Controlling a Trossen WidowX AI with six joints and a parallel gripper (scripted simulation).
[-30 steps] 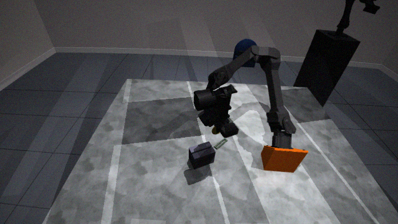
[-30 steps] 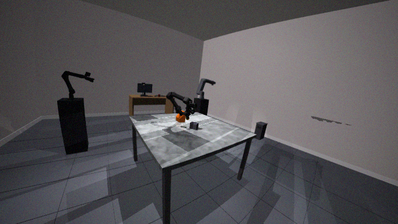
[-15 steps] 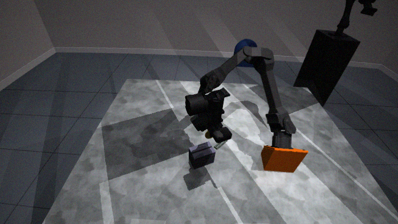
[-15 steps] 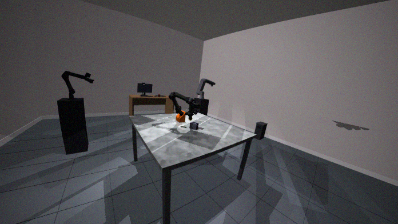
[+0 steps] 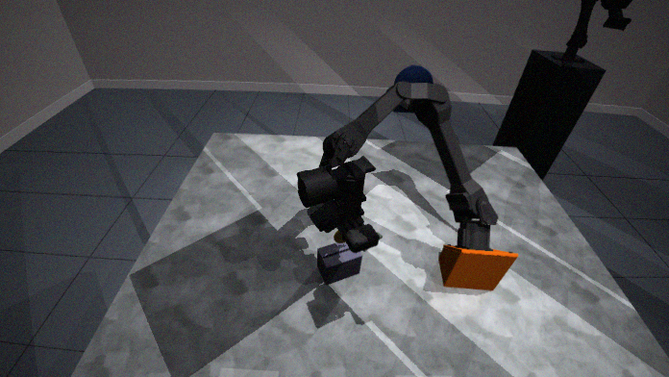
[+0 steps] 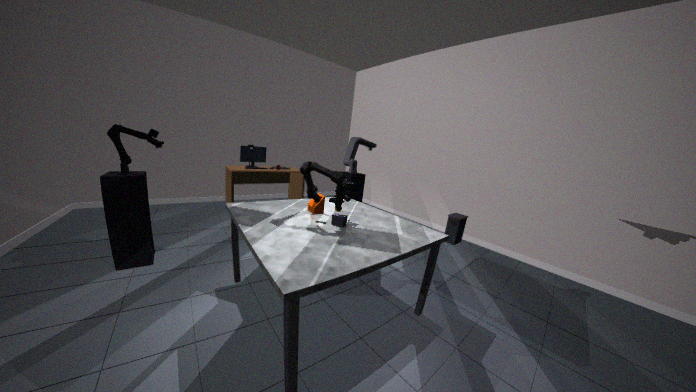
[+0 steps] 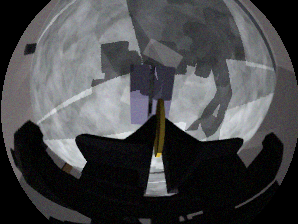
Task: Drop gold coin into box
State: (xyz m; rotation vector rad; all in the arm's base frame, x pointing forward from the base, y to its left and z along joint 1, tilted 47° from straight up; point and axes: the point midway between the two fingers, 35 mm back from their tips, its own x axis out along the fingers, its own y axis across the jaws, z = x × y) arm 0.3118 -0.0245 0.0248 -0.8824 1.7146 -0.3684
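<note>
My gripper [image 5: 355, 236] [image 6: 338, 206] [image 7: 157, 117] is shut on the gold coin [image 5: 339, 236] [image 7: 160, 132]. The coin is edge-on between the fingertips in the wrist view, its lower part sticking out beyond them. The closed grey box [image 5: 342, 270] [image 6: 339, 220] [image 7: 139, 109] stands on the table just below the gripper. In the wrist view its dark slot runs nearly parallel to the coin, a little left of it; the coin overlaps the near part of the lid's right half. The holder [image 6: 320, 222] is a small dark strip beside the box, hidden in the top view.
The orange block [image 5: 476, 270] [image 6: 315, 205] around the arm's base stands on the table [image 5: 269, 346] [image 6: 280, 250], to the right of the box in the top view. A dark pedestal [image 5: 553, 106] with another arm stands beyond the table. The arm casts shadows around the box.
</note>
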